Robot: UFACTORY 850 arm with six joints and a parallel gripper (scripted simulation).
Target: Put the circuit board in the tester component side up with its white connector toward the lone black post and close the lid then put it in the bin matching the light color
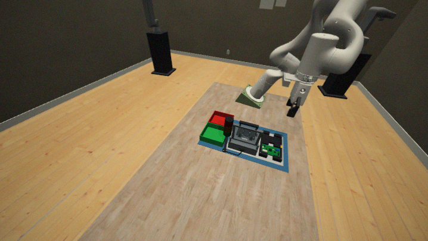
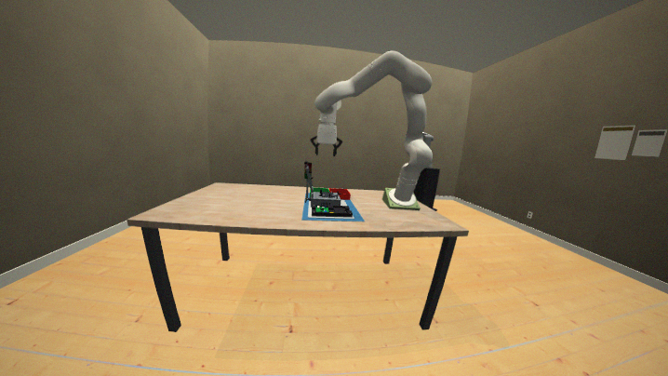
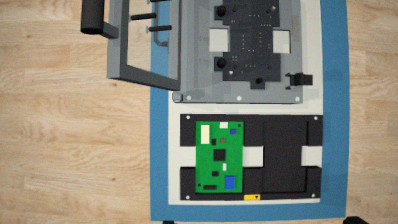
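Note:
The green circuit board [image 1: 270,148] [image 2: 322,210] [image 3: 219,156] lies flat, component side up, in the left part of the black tray [image 1: 277,139] [image 3: 282,150]. Its white connector [image 3: 205,133] sits at the end nearer the tester. The grey tester [image 1: 242,147] [image 2: 325,201] [image 3: 200,95] stands beside the tray with its lid [image 1: 248,124] [image 3: 125,50] open and its nest empty. A small black tab [image 3: 300,79] juts from the tester's side. My gripper [image 1: 294,106] [image 2: 326,148] [image 3: 261,220] is open and empty, high above the tray, pointing straight down.
A green bin [image 1: 212,133] [image 2: 319,190] and a red bin [image 1: 220,117] [image 2: 340,192] stand past the tester. A dark signal light tower [image 1: 229,126] [image 2: 307,170] rises between them and the tester. All rest on a blue mat [image 1: 284,155] [image 3: 332,100]. The arm's base [image 1: 250,97] is behind.

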